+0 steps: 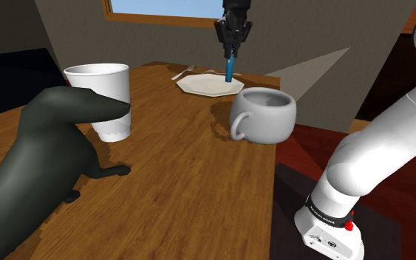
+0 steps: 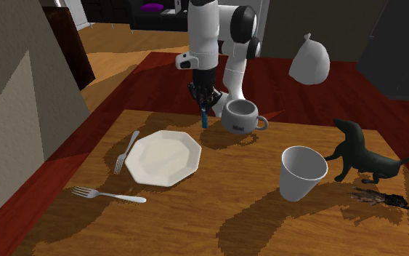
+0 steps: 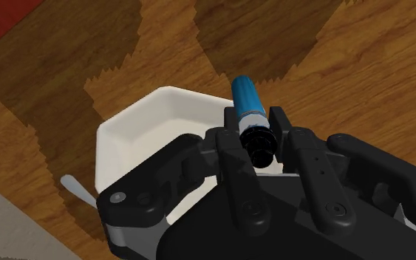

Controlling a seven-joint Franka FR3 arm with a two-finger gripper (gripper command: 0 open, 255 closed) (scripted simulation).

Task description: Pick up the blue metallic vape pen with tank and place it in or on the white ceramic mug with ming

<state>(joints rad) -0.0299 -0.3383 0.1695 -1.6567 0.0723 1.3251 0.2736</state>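
Note:
My black gripper (image 1: pixel 231 49) is shut on the blue vape pen (image 1: pixel 230 69), which hangs upright from the fingers above the wooden table, over the near edge of the white plate (image 1: pixel 208 83). In the wrist view the pen (image 3: pixel 248 101) sticks out past the fingers, its black tank end clasped between them. The plain white mug (image 1: pixel 264 113) stands on the table toward the shoulder view's right of the pen, handle at its front left. In the second exterior view the gripper (image 2: pixel 204 105) holds the pen (image 2: pixel 205 118) just left of the mug (image 2: pixel 240 116).
A tall white cup (image 1: pixel 102 98) and a dark dog figure (image 1: pixel 43 144) stand at the shoulder view's left. Two forks (image 2: pixel 125 150) (image 2: pixel 107 195) lie by the plate (image 2: pixel 163 157). The table's edge runs just right of the mug, with red floor beyond.

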